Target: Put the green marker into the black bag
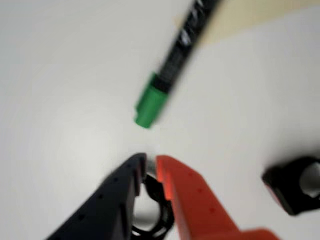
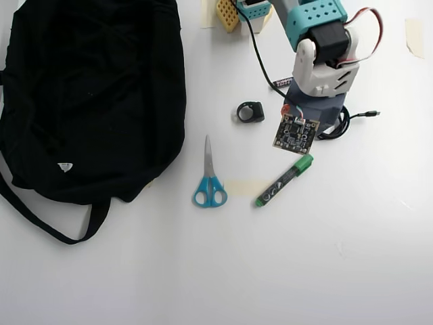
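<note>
The green marker (image 2: pixel 284 181) lies on the white table, slanted, its green cap (image 2: pixel 302 162) pointing toward the arm. The wrist view shows the marker (image 1: pixel 172 65) blurred, with the cap end (image 1: pixel 149 106) closest to my gripper (image 1: pixel 151 164). The black and orange fingers stand almost together a short way from the cap, and nothing is between them. From overhead the fingers are hidden under the arm and its circuit board (image 2: pixel 294 128). The black bag (image 2: pixel 88 95) fills the left of the overhead view, far from the marker.
Blue-handled scissors (image 2: pixel 209 183) lie between bag and marker, next to a beige tape patch (image 2: pixel 240 186). A small black ring-like part (image 2: pixel 249 112) sits left of the arm and shows at the wrist view's right (image 1: pixel 295 190). A coiled black cable (image 2: pixel 342 125) lies by the arm.
</note>
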{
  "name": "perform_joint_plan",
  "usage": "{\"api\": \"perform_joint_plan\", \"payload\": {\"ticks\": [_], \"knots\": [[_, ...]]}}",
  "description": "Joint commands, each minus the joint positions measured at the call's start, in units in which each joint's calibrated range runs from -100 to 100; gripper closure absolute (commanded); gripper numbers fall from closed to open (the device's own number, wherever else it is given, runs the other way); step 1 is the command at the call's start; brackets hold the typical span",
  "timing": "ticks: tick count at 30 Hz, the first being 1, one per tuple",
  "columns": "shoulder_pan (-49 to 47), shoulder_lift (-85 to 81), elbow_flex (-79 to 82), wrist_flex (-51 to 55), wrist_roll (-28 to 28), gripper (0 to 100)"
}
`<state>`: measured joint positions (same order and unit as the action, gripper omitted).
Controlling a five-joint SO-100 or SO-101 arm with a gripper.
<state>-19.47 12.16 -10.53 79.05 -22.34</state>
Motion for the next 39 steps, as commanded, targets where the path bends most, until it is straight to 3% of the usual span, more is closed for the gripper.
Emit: {"api": "perform_joint_plan", "payload": {"ticks": [1, 14, 27, 39], "knots": [[0.62, 1.28, -2.67, 0.8, -0.15, 98], [0.02, 11.57, -15.79, 0.88, 1.84, 98], [0.1, 15.14, -18.49, 1.75, 6.19, 98], [0.17, 15.14, -18.4, 1.66, 5.67, 98]]}}
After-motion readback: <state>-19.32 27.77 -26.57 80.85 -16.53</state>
